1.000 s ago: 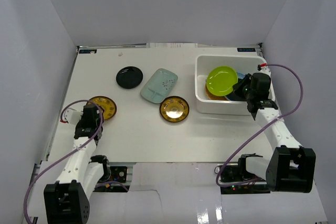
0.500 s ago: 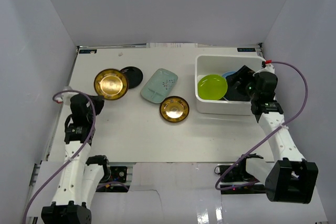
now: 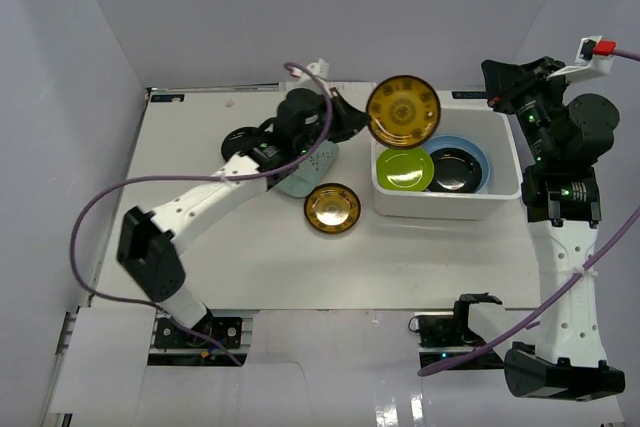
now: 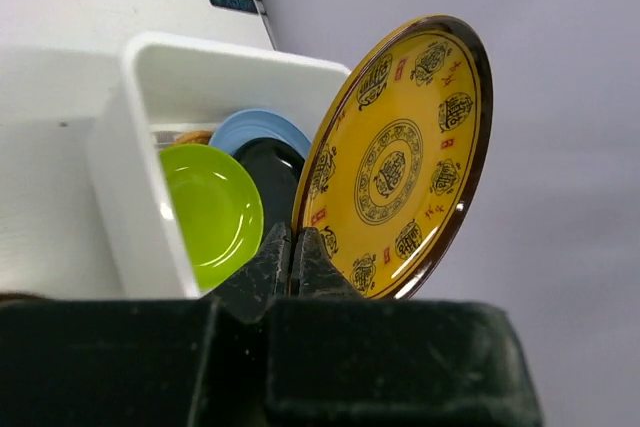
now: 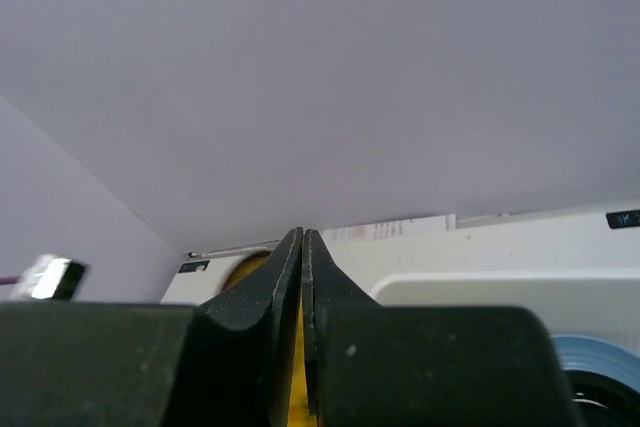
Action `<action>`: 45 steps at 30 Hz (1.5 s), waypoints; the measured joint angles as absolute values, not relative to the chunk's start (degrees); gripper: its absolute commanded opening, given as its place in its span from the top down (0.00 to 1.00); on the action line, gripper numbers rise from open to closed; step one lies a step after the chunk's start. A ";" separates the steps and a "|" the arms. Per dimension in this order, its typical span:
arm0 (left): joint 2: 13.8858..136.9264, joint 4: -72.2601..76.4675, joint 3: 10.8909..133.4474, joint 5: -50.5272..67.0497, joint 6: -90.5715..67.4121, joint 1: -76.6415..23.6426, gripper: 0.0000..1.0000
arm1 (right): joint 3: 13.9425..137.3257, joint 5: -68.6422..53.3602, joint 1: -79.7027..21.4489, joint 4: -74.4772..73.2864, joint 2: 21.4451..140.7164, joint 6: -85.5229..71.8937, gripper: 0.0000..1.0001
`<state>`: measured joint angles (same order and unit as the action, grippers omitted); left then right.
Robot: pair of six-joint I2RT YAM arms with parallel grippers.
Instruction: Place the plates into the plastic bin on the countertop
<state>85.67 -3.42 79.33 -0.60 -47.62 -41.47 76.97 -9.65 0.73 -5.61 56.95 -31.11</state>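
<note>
My left gripper [image 3: 358, 119] is shut on the rim of a dark plate with a gold centre [image 3: 403, 111], which stands on edge in the air over the back left of the plastic bin [image 3: 440, 209]. In the left wrist view the jaws [image 4: 293, 247] pinch that plate [image 4: 400, 162] at its lower edge. In the bin lie a lime-green plate [image 3: 402, 168], a glossy black plate [image 3: 452, 169] and a light-blue one [image 3: 482, 152] beneath it. My right gripper [image 3: 492, 82] hangs high above the bin, shut [image 5: 302, 247] and holding nothing.
On the countertop [image 3: 250, 247] a second gold-centred plate [image 3: 332, 207] lies left of the bin. Under my left arm, a black plate [image 3: 238, 143] and a pale grey-green rectangular plate [image 3: 298, 184] show only in part. Grey walls close in on three sides.
My left arm has swung from the left side across to the bin, carrying the gold-centred plate. My right gripper has let go of the black plate in the bin, risen and shut.
</note>
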 measured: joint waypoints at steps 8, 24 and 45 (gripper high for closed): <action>118.21 -10.74 107.00 1.10 -42.35 -49.19 1.00 | 76.93 -10.74 0.73 -7.75 55.83 -30.22 0.89; 122.23 -18.09 114.54 2.04 -39.05 -45.28 0.08 | 68.97 -16.58 -4.99 -7.55 54.08 -30.44 0.78; 94.28 6.42 49.23 6.07 -56.12 4.19 0.10 | 23.83 24.45 -64.34 15.66 63.68 -48.03 0.34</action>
